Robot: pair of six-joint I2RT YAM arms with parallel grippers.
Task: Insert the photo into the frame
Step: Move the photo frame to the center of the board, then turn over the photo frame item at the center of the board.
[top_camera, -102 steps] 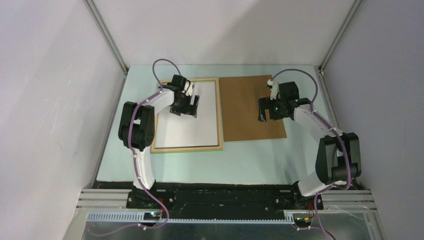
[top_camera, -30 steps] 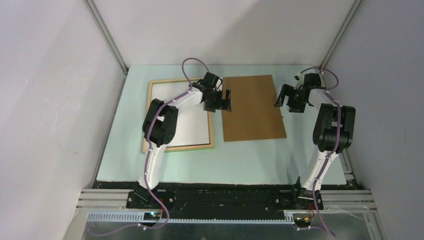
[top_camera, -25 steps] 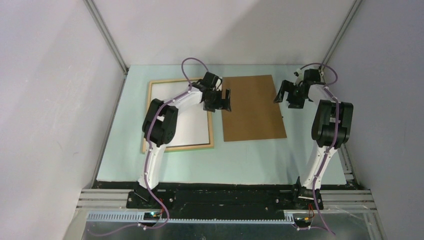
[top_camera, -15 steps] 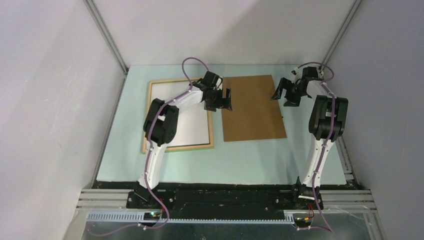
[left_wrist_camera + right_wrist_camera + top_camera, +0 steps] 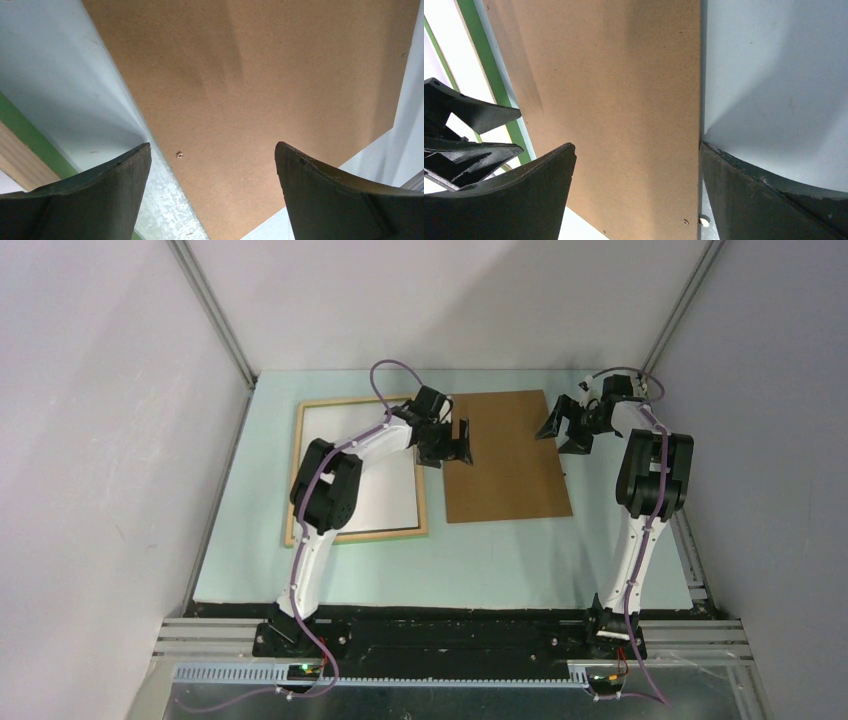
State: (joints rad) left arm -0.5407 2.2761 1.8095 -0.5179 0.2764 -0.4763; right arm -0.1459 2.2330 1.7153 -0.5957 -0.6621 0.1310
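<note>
The frame (image 5: pixel 350 537) lies flat at the left of the table, pale wood side up. Its green edge (image 5: pixel 22 132) shows low left in the left wrist view and as a strip (image 5: pixel 479 60) in the right wrist view. The photo (image 5: pixel 360 475) lies inside it, white back up, its far part hidden by my left arm. My left gripper (image 5: pixel 458 443) hangs open over the left edge of the brown backing board (image 5: pixel 508 465), nothing between its fingers (image 5: pixel 212 147). My right gripper (image 5: pixel 558 437) is open above the board's far right edge (image 5: pixel 636 147).
The brown board (image 5: pixel 260 75) lies flat just right of the frame on the pale green table (image 5: pixel 450 560). Grey walls and metal rails close in the back and both sides. My left gripper's fingers (image 5: pixel 459 135) show in the right wrist view.
The frame with the photo has slid left, away from the board. My left gripper has moved right to the board's left edge. My right gripper has moved back to the board's far right edge.
</note>
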